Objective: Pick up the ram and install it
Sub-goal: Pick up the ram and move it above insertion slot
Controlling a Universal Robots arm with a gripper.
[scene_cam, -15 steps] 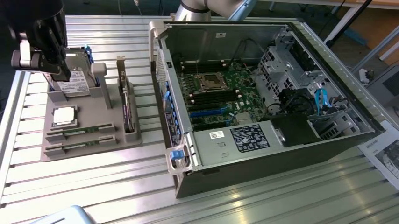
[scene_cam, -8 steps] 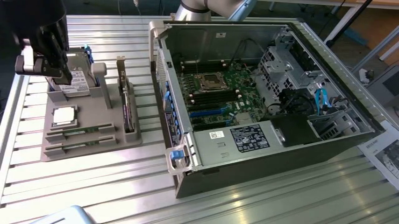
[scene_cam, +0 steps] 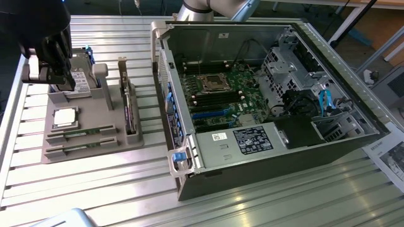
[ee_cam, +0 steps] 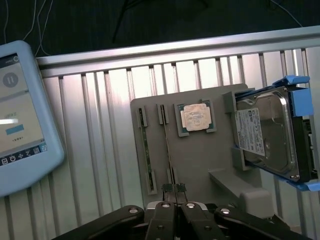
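Two green ram sticks [scene_cam: 81,133] [scene_cam: 79,147] lie in slots at the front of a grey holder [scene_cam: 94,155] on the exterior view's left. In the wrist view they show edge-on as thin strips [ee_cam: 145,150] [ee_cam: 167,145] on the holder [ee_cam: 200,165]. My gripper [scene_cam: 57,71] hangs high above the holder, in line with the ram sticks. In the wrist view my gripper [ee_cam: 175,189] is shut, its fingers pressed together with nothing between them, well above the sticks. The open computer case [scene_cam: 353,106] lies at the exterior view's right, its motherboard [scene_cam: 221,97] exposed.
The holder also carries a silver processor chip [ee_cam: 196,118], the blue-framed hard drive [ee_cam: 267,132] and an upright dark expansion card [scene_cam: 128,111]. A light blue tablet [ee_cam: 20,115] lies on the slatted metal table [scene_cam: 94,189] near its front edge.
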